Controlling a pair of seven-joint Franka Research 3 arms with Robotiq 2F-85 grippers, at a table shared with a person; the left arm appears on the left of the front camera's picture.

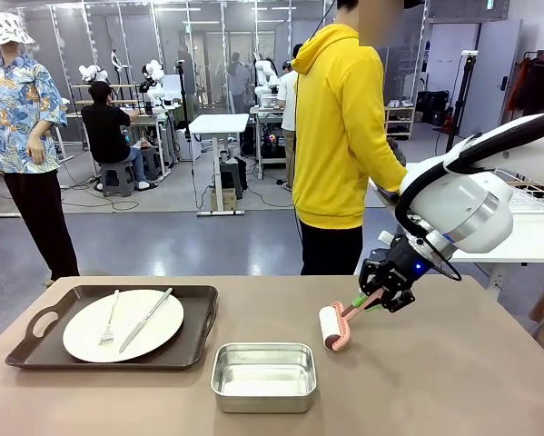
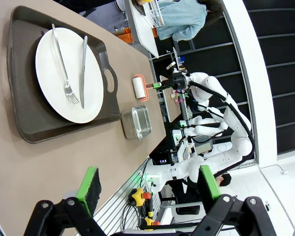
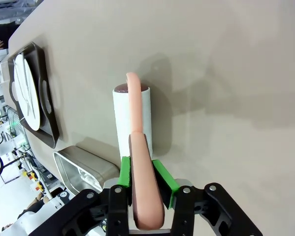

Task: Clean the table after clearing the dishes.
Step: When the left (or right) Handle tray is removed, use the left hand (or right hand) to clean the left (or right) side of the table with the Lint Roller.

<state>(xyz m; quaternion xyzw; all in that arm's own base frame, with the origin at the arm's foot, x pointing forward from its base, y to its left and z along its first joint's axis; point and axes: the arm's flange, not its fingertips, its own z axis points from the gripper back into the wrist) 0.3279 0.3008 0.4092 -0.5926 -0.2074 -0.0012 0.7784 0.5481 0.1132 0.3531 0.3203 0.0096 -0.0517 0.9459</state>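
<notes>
Front view | one tray (image 1: 200, 318) | one plate (image 1: 79, 342) | one pan (image 1: 219, 378) | one roller (image 1: 331, 328)

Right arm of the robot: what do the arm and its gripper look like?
The right arm is glossy white, with thick rounded links and black bands at the joints. A small blue light shows near the wrist. The right gripper is black, built of bolted links, and its two fingers carry bright green pads.

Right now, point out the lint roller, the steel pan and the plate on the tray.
lint roller (image 1: 331, 328), front view, on its white roll.
steel pan (image 1: 262, 401), front view, on its near wall.
plate (image 1: 158, 341), front view, on bare white right of the knife.
</notes>
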